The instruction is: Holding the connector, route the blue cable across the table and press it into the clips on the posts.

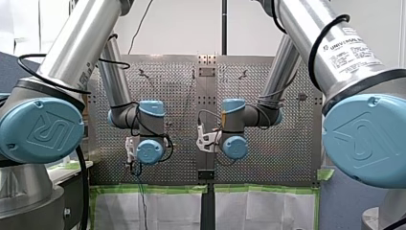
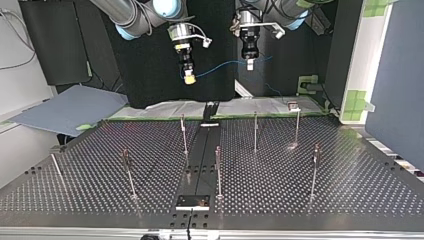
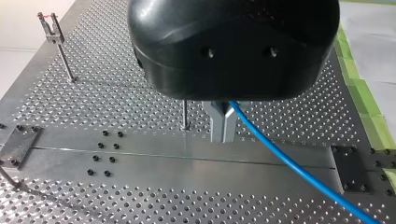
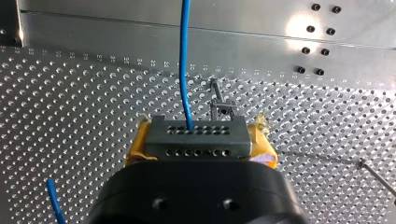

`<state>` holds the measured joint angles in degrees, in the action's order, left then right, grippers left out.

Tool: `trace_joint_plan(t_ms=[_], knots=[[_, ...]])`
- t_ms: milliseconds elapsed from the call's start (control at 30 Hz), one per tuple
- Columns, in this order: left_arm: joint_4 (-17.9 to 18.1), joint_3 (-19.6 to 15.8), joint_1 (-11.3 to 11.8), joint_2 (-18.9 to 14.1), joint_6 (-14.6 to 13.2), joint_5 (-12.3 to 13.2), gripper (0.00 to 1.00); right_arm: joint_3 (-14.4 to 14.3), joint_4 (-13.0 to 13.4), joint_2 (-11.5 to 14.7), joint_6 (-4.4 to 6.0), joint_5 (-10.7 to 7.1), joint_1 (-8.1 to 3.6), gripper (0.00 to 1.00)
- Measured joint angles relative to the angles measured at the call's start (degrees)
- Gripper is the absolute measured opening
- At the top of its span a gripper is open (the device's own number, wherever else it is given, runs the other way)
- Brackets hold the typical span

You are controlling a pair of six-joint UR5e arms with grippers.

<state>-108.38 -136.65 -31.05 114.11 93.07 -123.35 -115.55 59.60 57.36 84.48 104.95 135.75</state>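
My right gripper (image 4: 196, 142) is shut on a grey connector (image 4: 196, 128) with rows of holes, clamped between its yellow pads (image 4: 137, 149). The blue cable (image 4: 184, 60) leaves the connector's front. In the top view my right gripper (image 2: 189, 76) hangs high above the table's far edge, and the blue cable (image 2: 225, 64) spans from it to my left gripper (image 2: 250, 63). My left gripper (image 3: 223, 133) has its metal fingers shut on the blue cable (image 3: 289, 163), which trails away over the plate. Thin posts with clips (image 2: 183, 131) (image 2: 255, 130) stand on the table below.
Several more clip posts (image 2: 127, 170) (image 2: 218, 170) (image 2: 315, 170) rise from the perforated table (image 2: 300, 195). A smooth metal strip (image 3: 187, 163) runs along its middle. One clip post (image 4: 219, 105) stands just ahead of the connector. Another post (image 3: 56, 44) is off to my left gripper's side.
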Motion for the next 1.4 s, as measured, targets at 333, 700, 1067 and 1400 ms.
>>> trace_joint_plan(t_ms=[333,700,1067,1400], knots=[[0.1,-0.1,-0.1,0.1,-0.1,-0.1,0.0,0.1,-0.1,-0.1,-0.02,0.07,-0.04,0.0],[1.9,-3.9,-1.6,5.1,-0.9,-2.9,0.0,2.3,-5.0,-5.0,-0.09,3.04,-0.26,0.0],[1.9,-4.1,-1.6,6.4,-0.9,-3.0,0.0,2.4,-10.6,-8.0,-0.09,3.16,-0.26,0.0],[0.2,-2.9,-1.7,4.0,1.6,-1.5,0.0,4.4,-15.9,-6.0,0.45,2.31,1.14,0.0]])
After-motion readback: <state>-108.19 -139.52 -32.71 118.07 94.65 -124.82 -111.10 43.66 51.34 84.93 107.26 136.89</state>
